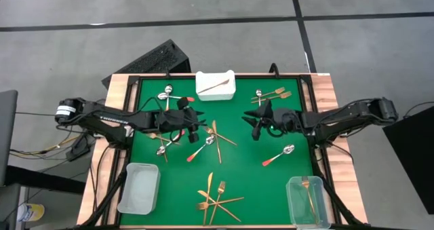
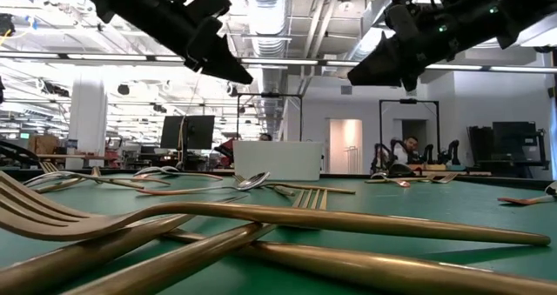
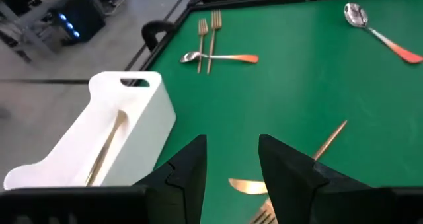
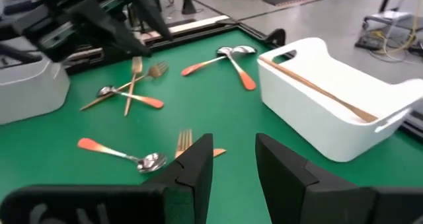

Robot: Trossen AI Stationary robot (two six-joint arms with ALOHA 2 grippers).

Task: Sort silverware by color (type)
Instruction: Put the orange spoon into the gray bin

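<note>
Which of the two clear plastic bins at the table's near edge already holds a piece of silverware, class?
The right one: the clear bin holds one gold fork. The left clear bin looks empty in the high view.

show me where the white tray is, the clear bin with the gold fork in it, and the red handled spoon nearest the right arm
white tray (image 1: 224,93), high view, on its front wall.
clear bin (image 1: 294,204), high view, on its left wall.
red-handled spoon (image 1: 279,155), high view, on mid-handle.

Both arms reach over the green table (image 1: 237,189), silverware (image 1: 215,196) scattered around a white tray (image 1: 227,93) and clear bins (image 1: 137,188).
</note>
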